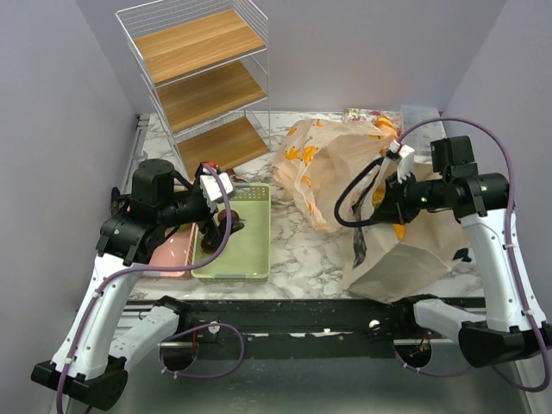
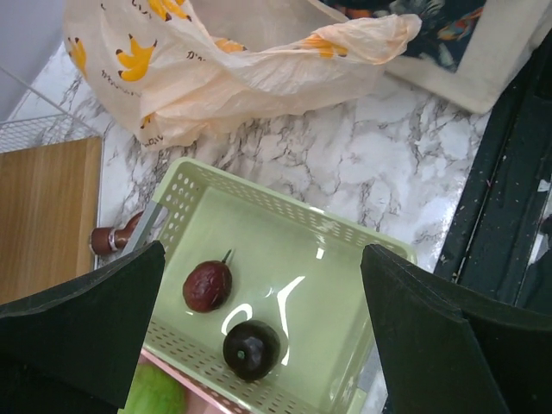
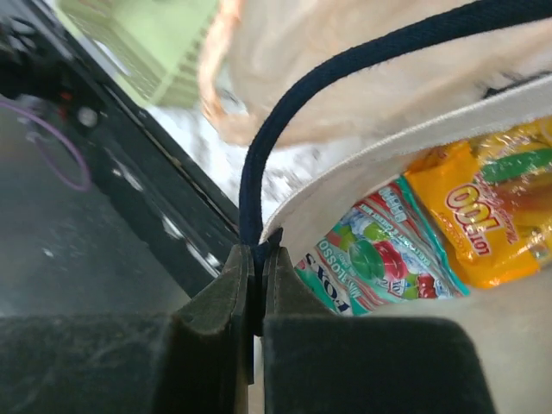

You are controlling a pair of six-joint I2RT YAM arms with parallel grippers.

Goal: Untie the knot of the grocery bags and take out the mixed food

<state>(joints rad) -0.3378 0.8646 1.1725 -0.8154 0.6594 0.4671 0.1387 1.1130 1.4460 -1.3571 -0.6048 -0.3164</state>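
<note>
My left gripper [image 1: 226, 221] is open and empty above the green basket [image 1: 252, 197]. In the left wrist view [image 2: 263, 259] two dark maroon balls [image 2: 207, 286] [image 2: 252, 349] lie in that basket [image 2: 285, 207]. A tan grocery bag with orange print [image 1: 315, 159] lies crumpled behind it and also shows in the left wrist view [image 2: 216, 69]. My right gripper [image 1: 386, 205] is shut on the dark handle [image 3: 259, 155] of the beige canvas tote [image 1: 405, 254], seen in the right wrist view [image 3: 259, 259]. An orange packet [image 3: 474, 216] and a teal packet [image 3: 371, 259] lie inside the tote.
A wire rack with wooden shelves [image 1: 203, 78] stands at the back left. A pink basket [image 1: 172, 250] holding a green round vegetable [image 2: 155, 392] sits left of the green one. A small brown object [image 2: 112, 237] lies by the rack. A clear container [image 1: 418, 112] stands at the back right.
</note>
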